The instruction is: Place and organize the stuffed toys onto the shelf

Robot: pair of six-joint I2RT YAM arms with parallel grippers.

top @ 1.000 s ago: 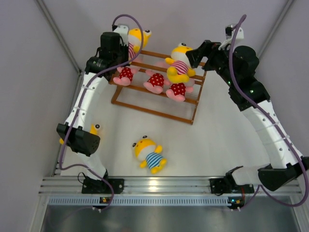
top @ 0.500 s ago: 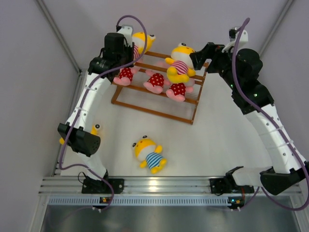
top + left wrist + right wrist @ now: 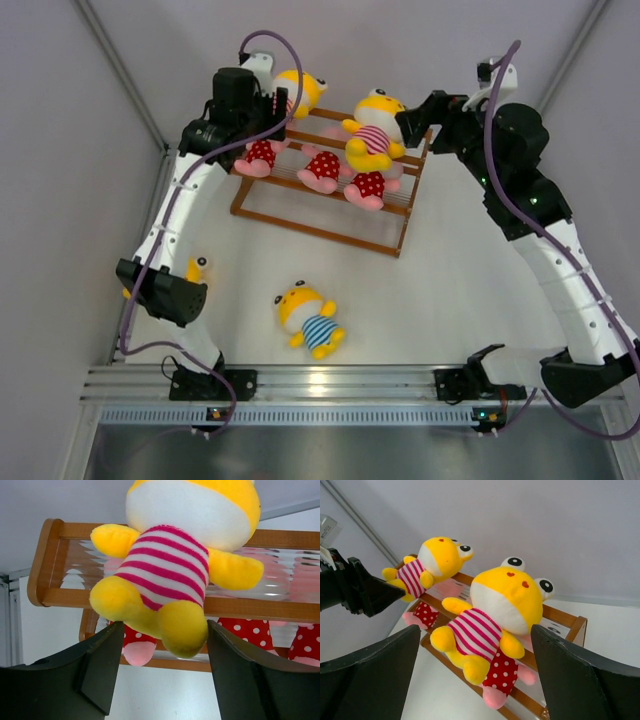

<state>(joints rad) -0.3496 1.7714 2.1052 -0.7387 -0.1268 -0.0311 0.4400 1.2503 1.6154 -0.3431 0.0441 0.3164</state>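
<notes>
The yellow toy in the pink-striped shirt (image 3: 170,570) lies across the far-left end of the shelf (image 3: 39,560), on the top tier, its feet hanging over the near rail. I judge it to be resting on the rods by its own weight. My left gripper (image 3: 164,625) sits just below it with the jaws apart, one finger on either side of the feet, and I see no squeeze on the plush. A second pink-striped toy (image 3: 495,610) sits on the same tier towards the right, so the striped pair share a row. Three pink toys in dotted red (image 3: 322,168) line the tier below. My right gripper (image 3: 475,627) hangs near that right end, jaws wide apart and holding nothing, clear of the toy it faces. Two toys are not yet shelved: a blue-striped toy (image 3: 312,322) lying on the table (image 3: 450,290) at near centre, and a yellow toy (image 3: 196,266) half hidden behind my left arm.
</notes>
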